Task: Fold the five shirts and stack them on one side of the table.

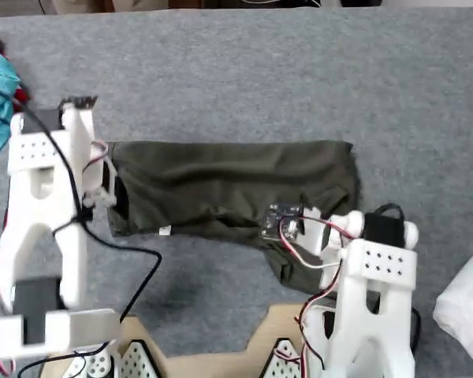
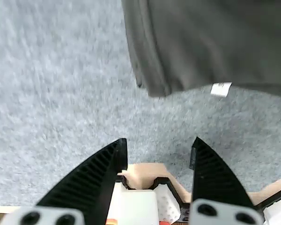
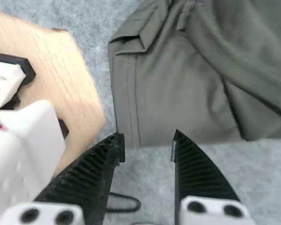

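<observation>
Table (image 1: pixel 244 71) under a grey felt cover, evenly lit.
A pale wooden board (image 3: pixel 61 79) lies at its near edge.

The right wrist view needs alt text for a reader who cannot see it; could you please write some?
The open right gripper points at the edge of a dark olive shirt lying on the grey table cover. A light wooden board lies beside the shirt.

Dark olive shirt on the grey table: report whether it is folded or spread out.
Partly folded: the dark olive shirt lies as a long narrow band with doubled edges, one flap sticking out.
</observation>
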Robot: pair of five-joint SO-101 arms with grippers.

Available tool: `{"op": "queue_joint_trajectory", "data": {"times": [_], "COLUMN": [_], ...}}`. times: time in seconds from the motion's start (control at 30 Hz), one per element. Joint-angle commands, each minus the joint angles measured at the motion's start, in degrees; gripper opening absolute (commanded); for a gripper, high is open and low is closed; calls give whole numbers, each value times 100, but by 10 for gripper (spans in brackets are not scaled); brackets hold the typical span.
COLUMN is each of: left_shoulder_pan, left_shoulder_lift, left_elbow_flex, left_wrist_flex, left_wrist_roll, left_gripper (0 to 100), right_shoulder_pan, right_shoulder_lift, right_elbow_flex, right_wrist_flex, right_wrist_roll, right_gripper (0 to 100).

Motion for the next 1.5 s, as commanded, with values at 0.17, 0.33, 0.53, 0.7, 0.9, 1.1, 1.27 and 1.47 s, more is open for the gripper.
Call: {"op": "queue_joint_trajectory", "data": {"times": [0.17,0.33,0.53,0.7,0.9,1.1,1.27,1.47], "left_shoulder_pan": [325,571,563,563,563,563,563,554], "left_shoulder_lift": [-2229,-2519,-2519,-2519,-2519,-2519,-2519,-2519], "left_elbow_flex": [2303,2549,2585,2593,2593,2576,2523,2505], "left_wrist_flex": [-422,-501,-703,-695,-659,-659,-492,-466], "left_wrist_roll": [9,149,167,149,132,132,123,123], "left_gripper": [226,226,226,227,226,226,226,225], "right_shoulder_pan": [-769,-1569,-1789,-1771,-1402,-1314,-1305,-1305], "right_shoulder_lift": [-136,-127,321,1473,2343,2484,2457,2396], "right_elbow_flex": [699,734,971,945,840,760,787,611], "right_wrist_flex": [-352,-527,-1081,-1556,-2040,-2084,-2189,-2180], "right_wrist_roll": [-369,-958,-1125,-1134,-1134,-1134,-1143,-1336], "right_gripper": [185,185,185,185,185,185,129,9]}}
